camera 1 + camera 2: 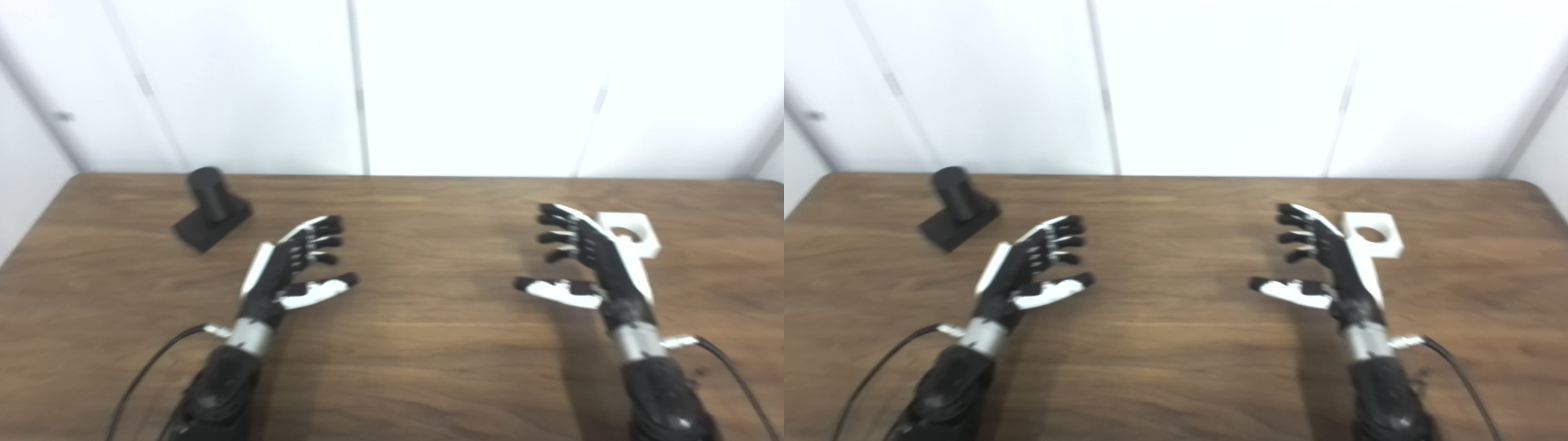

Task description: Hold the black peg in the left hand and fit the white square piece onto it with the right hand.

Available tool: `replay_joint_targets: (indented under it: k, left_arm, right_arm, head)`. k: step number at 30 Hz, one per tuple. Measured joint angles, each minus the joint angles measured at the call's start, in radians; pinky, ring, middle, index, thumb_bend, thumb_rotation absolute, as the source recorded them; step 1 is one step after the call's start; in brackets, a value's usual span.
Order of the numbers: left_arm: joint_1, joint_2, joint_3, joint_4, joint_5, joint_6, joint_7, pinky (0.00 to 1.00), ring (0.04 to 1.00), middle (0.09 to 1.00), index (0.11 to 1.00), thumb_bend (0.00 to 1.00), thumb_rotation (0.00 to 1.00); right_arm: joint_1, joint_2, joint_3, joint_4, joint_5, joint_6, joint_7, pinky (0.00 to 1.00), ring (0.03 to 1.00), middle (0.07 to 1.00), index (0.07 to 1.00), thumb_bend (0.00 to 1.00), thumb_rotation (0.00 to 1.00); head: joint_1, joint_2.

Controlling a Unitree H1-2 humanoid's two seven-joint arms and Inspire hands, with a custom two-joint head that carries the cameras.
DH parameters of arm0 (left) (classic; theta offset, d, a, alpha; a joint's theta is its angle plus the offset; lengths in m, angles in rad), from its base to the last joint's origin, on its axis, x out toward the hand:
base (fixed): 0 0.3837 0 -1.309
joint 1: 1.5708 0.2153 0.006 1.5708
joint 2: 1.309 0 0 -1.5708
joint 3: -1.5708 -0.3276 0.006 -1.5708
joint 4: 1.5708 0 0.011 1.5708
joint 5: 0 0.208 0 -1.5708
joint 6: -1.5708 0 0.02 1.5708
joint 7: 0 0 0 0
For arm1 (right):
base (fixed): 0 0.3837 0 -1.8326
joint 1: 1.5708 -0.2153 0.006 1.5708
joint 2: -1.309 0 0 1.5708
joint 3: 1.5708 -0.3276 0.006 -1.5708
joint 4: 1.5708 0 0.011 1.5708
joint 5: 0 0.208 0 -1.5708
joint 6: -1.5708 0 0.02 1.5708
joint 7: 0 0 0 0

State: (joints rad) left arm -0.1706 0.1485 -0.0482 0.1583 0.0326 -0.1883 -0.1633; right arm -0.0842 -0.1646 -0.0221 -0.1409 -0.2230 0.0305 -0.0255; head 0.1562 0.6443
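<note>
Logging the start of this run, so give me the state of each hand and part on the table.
left hand: open, empty
right hand: open, empty
black peg: on the table, ungrasped
white square piece: flat on the table, hole empty, ungrasped

Table: a wooden table (429, 367) with dark brown grain running left to right, filling the lower part of both views; its far edge meets the wall.
Wall: white panels (478, 86) behind the table, split by thin grey vertical seams.
Left side: a further white surface stands at an angle beside the table's left corner.
Light: bright and even, washing out the panels; soft shadows on the wood.
</note>
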Motion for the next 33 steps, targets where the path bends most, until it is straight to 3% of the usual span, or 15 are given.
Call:
replay_joint_targets:
  k: [8, 22, 25, 29, 33]
  left_arm:
    - [0.005, -0.034, -0.023, -0.026, 0.024, 0.023, 0.007, 0.63, 0.751, 0.813, 0.787, 0.76, 0.13]
    - [0.017, -0.044, -0.027, -0.031, 0.053, 0.025, 0.01, 0.62, 0.745, 0.792, 0.759, 0.76, 0.17]
    - [0.017, -0.043, -0.028, -0.035, 0.124, 0.025, 0.045, 0.65, 0.79, 0.782, 0.709, 0.78, 0.25]
    - [0.017, -0.04, -0.026, -0.112, 0.274, 0.045, 0.12, 0.71, 0.797, 0.784, 0.677, 0.76, 0.24]
    - [0.011, -0.02, -0.008, -0.167, 0.338, 0.07, 0.154, 0.71, 0.777, 0.769, 0.695, 0.76, 0.22]
  right_arm:
    - [0.008, -0.03, -0.024, -0.009, 0.042, 0.0, 0.014, 0.54, 0.687, 0.78, 0.792, 0.71, 0.0]
    - [0.019, -0.027, -0.024, -0.073, 0.063, 0.077, 0.025, 0.55, 0.696, 0.788, 0.793, 0.7, 0.0]
    - [0.02, -0.027, -0.023, -0.075, 0.06, 0.084, 0.026, 0.55, 0.699, 0.789, 0.791, 0.69, 0.0]
    - [0.02, -0.026, -0.024, -0.08, 0.065, 0.085, 0.026, 0.56, 0.707, 0.791, 0.788, 0.69, 0.0]
    - [0.02, -0.024, -0.024, -0.08, 0.083, 0.086, 0.03, 0.57, 0.712, 0.792, 0.789, 0.68, 0.0]
  head:
    - [0.094, -0.035]
    - [0.111, -0.058]
    - [0.117, -0.06]
    - [0.121, -0.061]
    - [0.129, -0.069]
